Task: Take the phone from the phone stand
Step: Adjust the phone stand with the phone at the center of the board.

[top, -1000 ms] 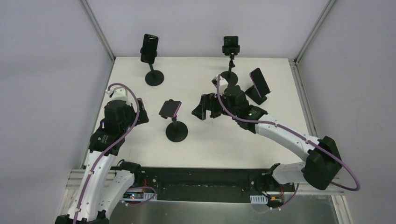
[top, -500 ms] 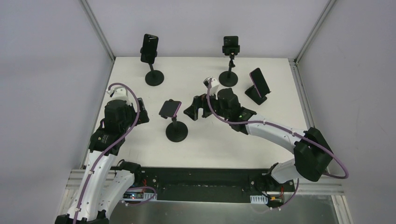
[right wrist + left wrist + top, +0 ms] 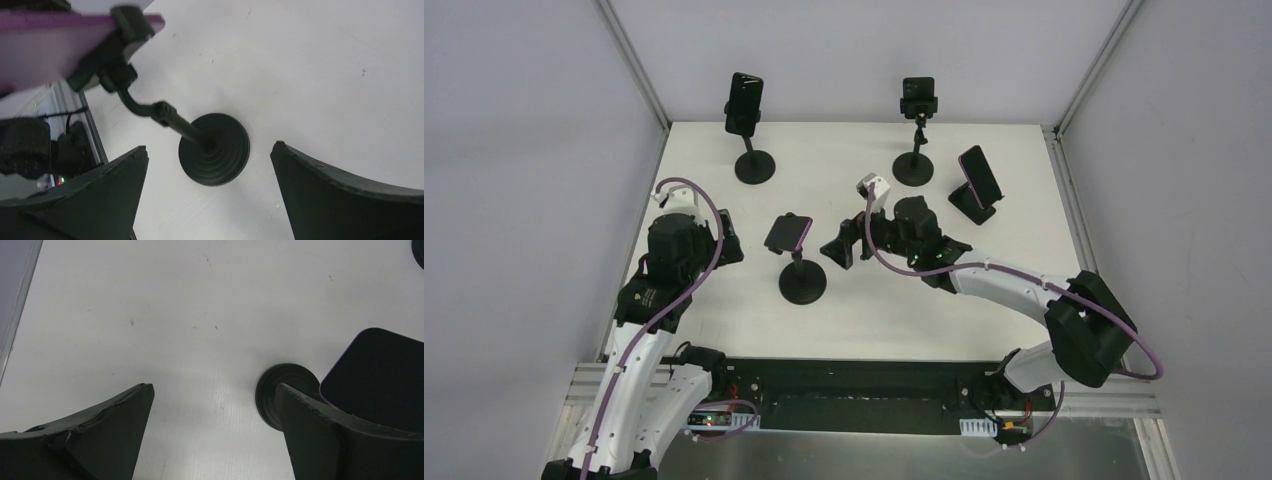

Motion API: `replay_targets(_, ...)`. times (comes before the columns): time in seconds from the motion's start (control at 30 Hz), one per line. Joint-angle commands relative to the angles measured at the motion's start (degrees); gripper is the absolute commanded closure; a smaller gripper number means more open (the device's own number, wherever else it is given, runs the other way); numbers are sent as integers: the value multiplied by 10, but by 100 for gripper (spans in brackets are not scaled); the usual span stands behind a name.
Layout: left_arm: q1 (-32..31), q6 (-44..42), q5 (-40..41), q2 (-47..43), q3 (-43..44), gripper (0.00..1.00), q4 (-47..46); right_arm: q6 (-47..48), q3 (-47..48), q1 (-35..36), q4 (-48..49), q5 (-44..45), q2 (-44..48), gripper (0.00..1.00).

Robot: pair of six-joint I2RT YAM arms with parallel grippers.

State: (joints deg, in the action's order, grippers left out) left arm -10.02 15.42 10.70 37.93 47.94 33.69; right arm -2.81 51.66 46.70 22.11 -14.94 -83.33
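A purple-edged phone (image 3: 788,233) sits tilted in the clamp of a black stand with a round base (image 3: 803,282) at the table's middle. The right wrist view shows the phone (image 3: 55,47) from below, and the stand's base (image 3: 215,149) between the jaws. My right gripper (image 3: 839,247) is open, just right of the phone, apart from it. My left gripper (image 3: 729,240) is open and empty, left of the phone. The left wrist view shows the phone (image 3: 382,377) and base (image 3: 280,390) at right.
Three more phones on stands stand at the back: one on a tall stand at far left (image 3: 745,103), a small one at far centre (image 3: 918,97), a tilted one on a low stand at right (image 3: 979,177). Grey walls surround the white table (image 3: 844,320).
My right gripper has moved slightly left, closer to the middle phone. The left arm has not moved.
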Motion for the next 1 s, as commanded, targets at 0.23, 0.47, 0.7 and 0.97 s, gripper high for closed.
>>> replay_targets(0.23,6,-13,2,3,-2,1,-13,62,-37,32,265,-124,-48,5)
replay_targets(0.47,6,-14,0,2,-5,1,-13,76,-15,49,346,-103,-105,11)
replay_targets(0.7,6,-15,-1,3,-4,1,-13,106,16,51,360,-92,-141,18)
replay_targets(0.97,6,-15,-2,5,-5,1,-13,112,27,52,407,-112,-175,30)
